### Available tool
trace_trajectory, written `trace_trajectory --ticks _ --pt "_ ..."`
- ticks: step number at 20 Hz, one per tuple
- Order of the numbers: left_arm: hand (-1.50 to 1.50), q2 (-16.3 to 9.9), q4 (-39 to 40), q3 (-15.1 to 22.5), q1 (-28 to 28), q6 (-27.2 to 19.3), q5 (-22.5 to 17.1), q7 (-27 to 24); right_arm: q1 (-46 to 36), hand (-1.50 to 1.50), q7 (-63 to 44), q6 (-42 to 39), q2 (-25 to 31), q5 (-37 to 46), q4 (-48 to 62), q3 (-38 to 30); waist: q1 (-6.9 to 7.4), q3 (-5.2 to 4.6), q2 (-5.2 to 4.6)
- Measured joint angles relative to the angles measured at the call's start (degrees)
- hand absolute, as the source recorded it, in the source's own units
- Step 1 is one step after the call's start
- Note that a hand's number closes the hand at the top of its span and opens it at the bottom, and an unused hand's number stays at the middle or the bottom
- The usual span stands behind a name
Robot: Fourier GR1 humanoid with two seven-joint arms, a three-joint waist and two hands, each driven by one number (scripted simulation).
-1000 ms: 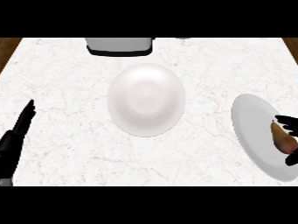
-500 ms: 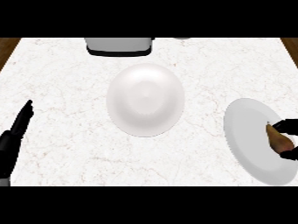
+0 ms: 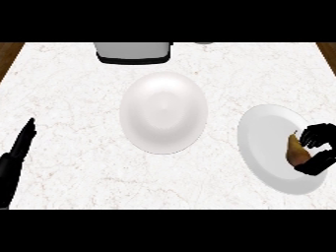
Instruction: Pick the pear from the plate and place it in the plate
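Presently the pear (image 3: 296, 150) lies on the right-hand plate (image 3: 268, 142), toward that plate's outer side, stem end pointing up the view and slightly left, fat end toward the lower edge. Its long axis runs roughly up and down the view.

Right hand (image 3: 323, 147) sits directly against it from the right: fingers curl over near the stem end, thumb comes in under the fat end, so the hand brackets the pear along its length. Grasp looks closed on the fruit; pear not yet off the plate, as far as can be told.

Left hand (image 3: 23, 140) rests at the counter's left edge, fingers straight, well apart from everything.

Centre plate (image 3: 163, 112) lies left of the pear, between the hands. Judgement: the carry goes leftward, right hand's job.

Grey appliance (image 3: 132, 51) at far edge, uninvolved.
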State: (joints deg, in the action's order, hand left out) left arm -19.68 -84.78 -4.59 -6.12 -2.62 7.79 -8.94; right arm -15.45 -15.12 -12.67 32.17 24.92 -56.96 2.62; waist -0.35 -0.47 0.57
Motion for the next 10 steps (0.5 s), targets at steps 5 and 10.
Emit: trace_trajectory --ticks 5,10 --pt "0.00 -0.4 -0.6 -0.7 0.3 0.2 -0.2 1.5 3.5 1.50 -5.6 13.8 -2.0 9.6 -8.9 3.2 -0.52 0.10 0.06" --pt "0.00 -0.3 -2.1 -0.9 -0.8 0.6 -0.4 2.0 7.8 1.50 -11.3 23.1 -2.7 16.7 -20.4 4.0 -0.61 0.31 -0.06"
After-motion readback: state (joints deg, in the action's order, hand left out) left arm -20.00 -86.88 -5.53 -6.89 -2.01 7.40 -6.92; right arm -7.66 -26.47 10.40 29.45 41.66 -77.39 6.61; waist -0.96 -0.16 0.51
